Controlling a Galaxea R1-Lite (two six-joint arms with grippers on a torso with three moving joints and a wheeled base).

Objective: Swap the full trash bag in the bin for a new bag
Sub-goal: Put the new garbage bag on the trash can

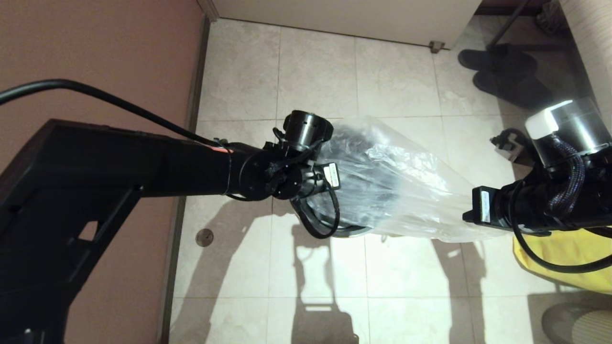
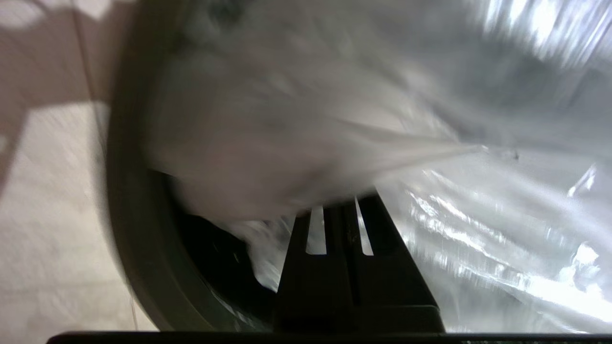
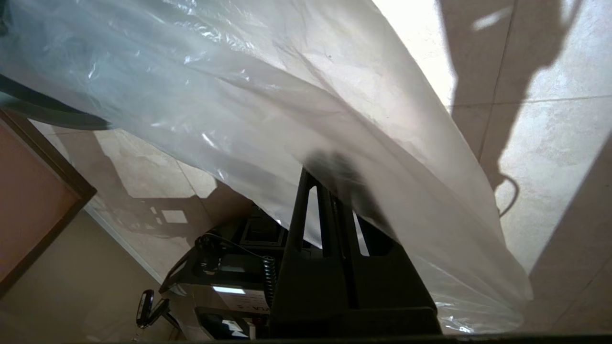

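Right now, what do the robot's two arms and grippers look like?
Both arms are black. The left arm is boxy, with a black cable, an orange-red mark and a white label near the wrist. The right arm has braided cables, a silver joint with a white cap, and a white label. Each gripper has flat black slotted fingers.

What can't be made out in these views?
- Bin: head view, mostly covered by the new bag and the left arm; only a rim arc shows.
- Left gripper: fingertips buried in blurred film, left wrist view.
- Right gripper: tips under film, right wrist view.
- Yellow bag: cut off by the head view's edge.
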